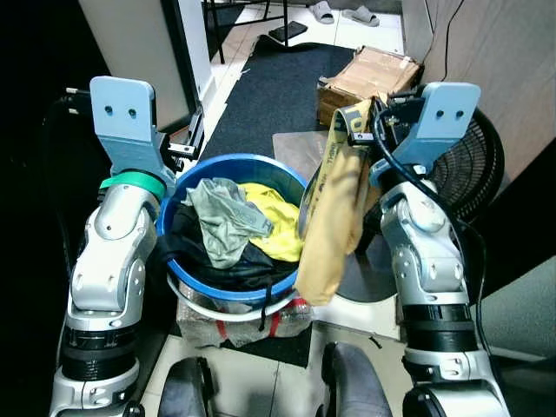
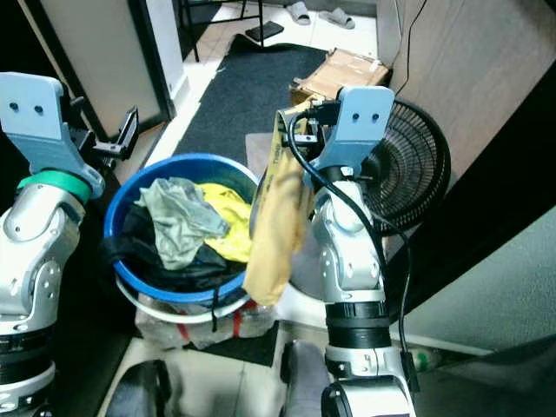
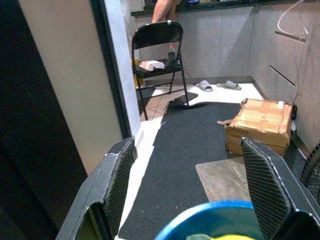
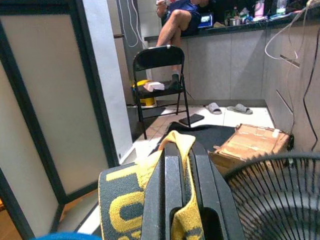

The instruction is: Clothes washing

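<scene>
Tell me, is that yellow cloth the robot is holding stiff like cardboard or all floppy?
Probably floppy: the yellow cloth hangs straight down in soft folds from the right gripper, whose jaws are shut on its top. It likely weighs little, since one pinch holds it. It may swing against the blue basket beside it.

Not much to read here tbh. The biggest lettering is on the mustard-yellow garment [image 4: 131, 200]: big yellow characters on a dark band, but it's folded and cut off, so I can't make out a word. The cardboard box [image 3: 260, 121] has some tape or a label, too small to read.
</scene>
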Robot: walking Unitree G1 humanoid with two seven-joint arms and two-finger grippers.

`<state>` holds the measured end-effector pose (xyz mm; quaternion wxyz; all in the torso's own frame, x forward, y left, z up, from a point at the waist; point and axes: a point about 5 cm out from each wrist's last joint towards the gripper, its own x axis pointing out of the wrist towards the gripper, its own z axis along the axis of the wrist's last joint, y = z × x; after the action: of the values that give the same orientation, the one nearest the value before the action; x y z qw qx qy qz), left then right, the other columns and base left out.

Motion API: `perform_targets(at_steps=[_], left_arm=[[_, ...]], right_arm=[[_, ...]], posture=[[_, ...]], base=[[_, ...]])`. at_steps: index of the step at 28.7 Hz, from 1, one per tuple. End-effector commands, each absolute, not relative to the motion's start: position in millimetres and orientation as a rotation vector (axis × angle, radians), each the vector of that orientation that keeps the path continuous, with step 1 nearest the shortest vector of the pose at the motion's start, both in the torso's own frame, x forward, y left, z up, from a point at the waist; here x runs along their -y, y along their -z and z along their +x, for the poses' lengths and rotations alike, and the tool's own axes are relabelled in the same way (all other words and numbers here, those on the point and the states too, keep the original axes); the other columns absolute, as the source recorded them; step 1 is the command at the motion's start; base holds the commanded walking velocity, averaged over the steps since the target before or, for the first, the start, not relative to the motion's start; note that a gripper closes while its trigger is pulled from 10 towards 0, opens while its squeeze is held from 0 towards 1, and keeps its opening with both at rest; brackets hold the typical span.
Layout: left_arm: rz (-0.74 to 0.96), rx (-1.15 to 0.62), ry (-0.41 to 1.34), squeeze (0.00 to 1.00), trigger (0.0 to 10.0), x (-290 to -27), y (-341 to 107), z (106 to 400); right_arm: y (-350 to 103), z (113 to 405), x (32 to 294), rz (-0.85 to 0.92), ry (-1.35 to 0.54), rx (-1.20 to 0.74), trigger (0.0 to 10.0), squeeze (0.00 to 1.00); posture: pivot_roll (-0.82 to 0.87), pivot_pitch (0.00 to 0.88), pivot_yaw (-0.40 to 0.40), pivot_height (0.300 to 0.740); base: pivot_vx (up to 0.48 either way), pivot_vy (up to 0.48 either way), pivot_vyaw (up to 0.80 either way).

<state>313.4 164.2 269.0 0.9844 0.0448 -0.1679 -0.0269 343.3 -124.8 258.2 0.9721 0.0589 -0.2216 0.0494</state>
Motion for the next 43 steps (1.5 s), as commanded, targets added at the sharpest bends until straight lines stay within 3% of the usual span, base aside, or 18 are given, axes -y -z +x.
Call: perform_targets(at_steps=[1,27,43], left_arm=[[0.088,0.328,0.059,0.0,10.0,-164,-267,312],[0.075,0.322,0.051,0.0,10.0,-168,-269,312],[0.074,0.314,0.061,0.0,10.0,-166,-266,313]], right_arm=[[-260,343,124,0.124,-0.099,0.462,10.0,0.0],[-257,348,130,0.132,-0.042,0.436,10.0,0.0],[-257,351,138,0.149,0.009,0.427,10.0,0.0]], posture=[[0.05,0.06,0.023,0.647],[0.07,0.041,0.024,0.731],[0.07,0.038,0.022,0.731]], base=[[0.0,0.0,0.0],[0.0,0.0,0.0],[0.0,0.0,-0.8]])
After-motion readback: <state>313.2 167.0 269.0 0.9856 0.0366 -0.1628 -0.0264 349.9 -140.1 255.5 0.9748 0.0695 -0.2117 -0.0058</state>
